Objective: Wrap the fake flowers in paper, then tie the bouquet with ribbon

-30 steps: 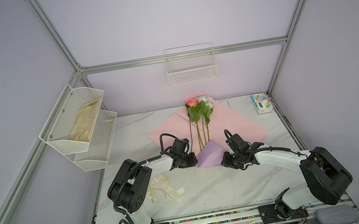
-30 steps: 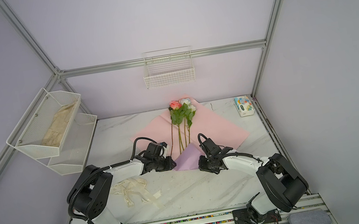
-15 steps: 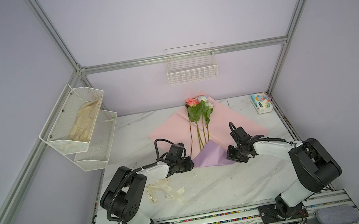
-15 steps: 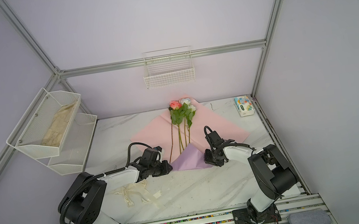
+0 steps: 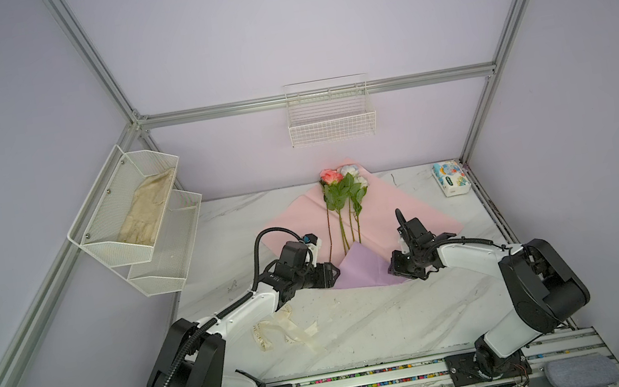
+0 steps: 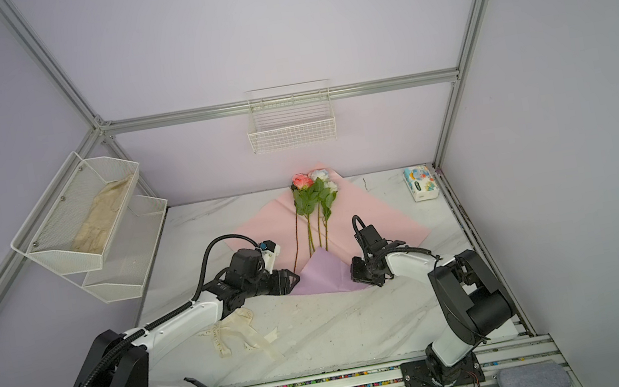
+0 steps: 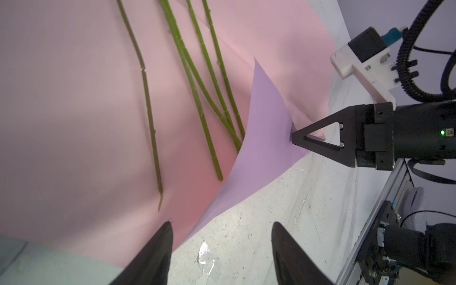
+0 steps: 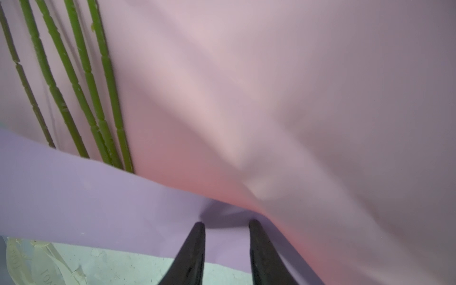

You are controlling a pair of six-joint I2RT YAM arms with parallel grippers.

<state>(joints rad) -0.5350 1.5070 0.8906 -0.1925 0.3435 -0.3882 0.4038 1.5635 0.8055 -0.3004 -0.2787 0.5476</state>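
Note:
The bouquet of fake flowers [image 5: 343,189] [image 6: 314,196] lies flat on a pink paper sheet [image 5: 295,222], heads toward the back wall. The sheet's near corner is folded up, and its lilac flap [image 5: 361,266] [image 7: 264,138] [image 8: 98,197] covers the ends of the green stems [image 7: 197,98] [image 8: 84,86]. My left gripper [image 5: 335,274] [image 7: 222,224] stands open at the flap's left corner, holding nothing. My right gripper [image 5: 393,269] [image 8: 227,222] is at the flap's right side. Its jaws stand apart and its tips touch the puckered lilac paper.
A loose cream ribbon [image 5: 279,330] [image 8: 37,266] lies on the marble under my left arm. A tissue pack [image 5: 450,178] sits at the back right. A wire basket [image 5: 331,119] hangs on the back wall, a white rack [image 5: 135,218] on the left wall.
My left jaws have opened and let go of the paper's left corner. The lilac flap lies wider than a second ago. The right gripper stays at the flap's right side.

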